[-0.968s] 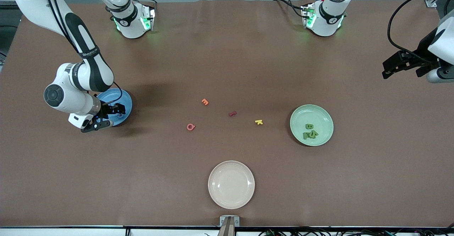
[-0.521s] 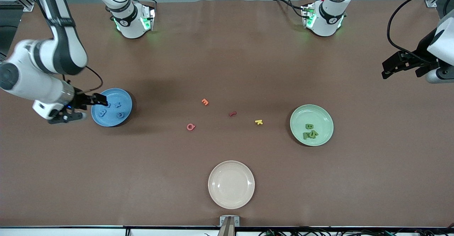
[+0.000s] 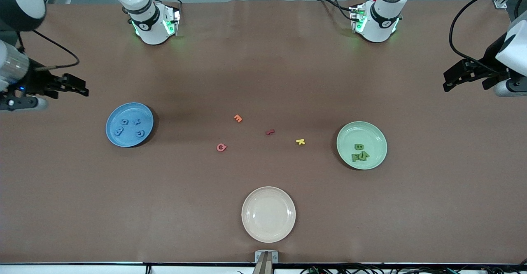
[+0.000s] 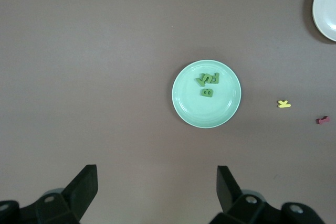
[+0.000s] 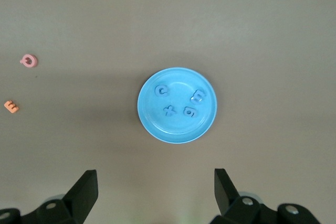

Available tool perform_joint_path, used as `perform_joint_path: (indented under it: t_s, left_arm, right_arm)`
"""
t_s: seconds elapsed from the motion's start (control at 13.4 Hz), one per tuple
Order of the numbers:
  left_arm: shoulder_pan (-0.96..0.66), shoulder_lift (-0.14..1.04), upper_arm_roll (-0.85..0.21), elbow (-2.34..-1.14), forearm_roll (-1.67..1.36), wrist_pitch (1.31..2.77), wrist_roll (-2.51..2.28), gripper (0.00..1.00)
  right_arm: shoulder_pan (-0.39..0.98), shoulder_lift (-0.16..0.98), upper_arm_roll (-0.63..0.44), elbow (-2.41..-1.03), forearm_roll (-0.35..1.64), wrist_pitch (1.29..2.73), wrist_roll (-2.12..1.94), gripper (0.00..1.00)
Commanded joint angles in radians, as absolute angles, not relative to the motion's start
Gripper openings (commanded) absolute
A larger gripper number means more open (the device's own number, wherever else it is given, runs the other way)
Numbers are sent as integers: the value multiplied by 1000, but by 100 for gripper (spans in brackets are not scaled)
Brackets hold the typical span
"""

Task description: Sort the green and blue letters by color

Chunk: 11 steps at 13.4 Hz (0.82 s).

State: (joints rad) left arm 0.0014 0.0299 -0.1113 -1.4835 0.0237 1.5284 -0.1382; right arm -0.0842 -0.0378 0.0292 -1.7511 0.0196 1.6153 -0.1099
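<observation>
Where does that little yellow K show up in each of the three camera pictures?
Front view: the yellow K lies mid-table, beside the green plate, toward the right arm's end.
Left wrist view: the K lies beside that plate.
Right wrist view: not in it.
Shared landmark: the green plate.

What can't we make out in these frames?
- Green letters on the green plate: overlapping in front and left wrist views, so the count is unclear.
- Red letter: too small to read.
- Right arm: mostly cut off by the front view's edge; only its open claw, wrist and part of the forearm show.
</observation>
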Motion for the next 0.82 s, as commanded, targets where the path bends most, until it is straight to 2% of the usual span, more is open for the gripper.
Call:
perform_joint_path:
  t_s: [0.0,0.22,0.74]
  left_arm:
    - [6,20,-117,-1485,21,1531,-135,100]
    - [6,20,-117,-1485,21,1531,-137,100]
    - [6,18,-117,-1485,21,1531,-137,100]
  right_arm:
    - [-86,-14,52,-1640,0,1539,-54,98]
    - [-57,-8,52,-1516,0,1471,41,100]
    - [-40,-5,52,-1502,5,1473,31,100]
